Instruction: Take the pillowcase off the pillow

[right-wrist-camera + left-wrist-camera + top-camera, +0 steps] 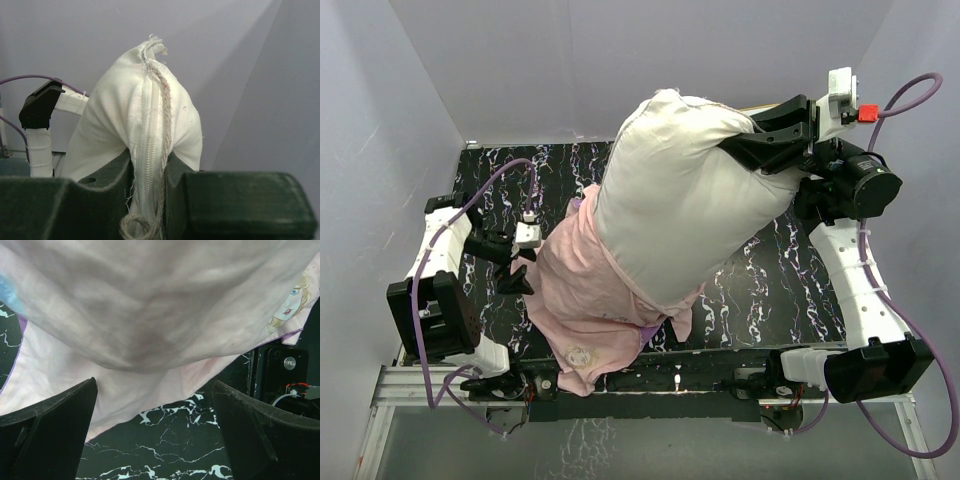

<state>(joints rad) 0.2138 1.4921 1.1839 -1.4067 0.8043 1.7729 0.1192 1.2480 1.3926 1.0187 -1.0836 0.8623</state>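
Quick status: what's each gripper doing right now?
Left gripper: open, empty, pillowcase beyond its fingers.
Right gripper: shut on the pillow at its zipper seam.

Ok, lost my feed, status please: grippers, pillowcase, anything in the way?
Right gripper shut on pillow at its seam, pillow raised. Left gripper open, empty, beside pillowcase. Pillowcase partly off, round pillow's lower end. No obstruction seen.

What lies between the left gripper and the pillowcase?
Nothing, as seen in the left wrist view: the left gripper is open, and the pillowcase hangs with its pale edge beyond the fingertips.
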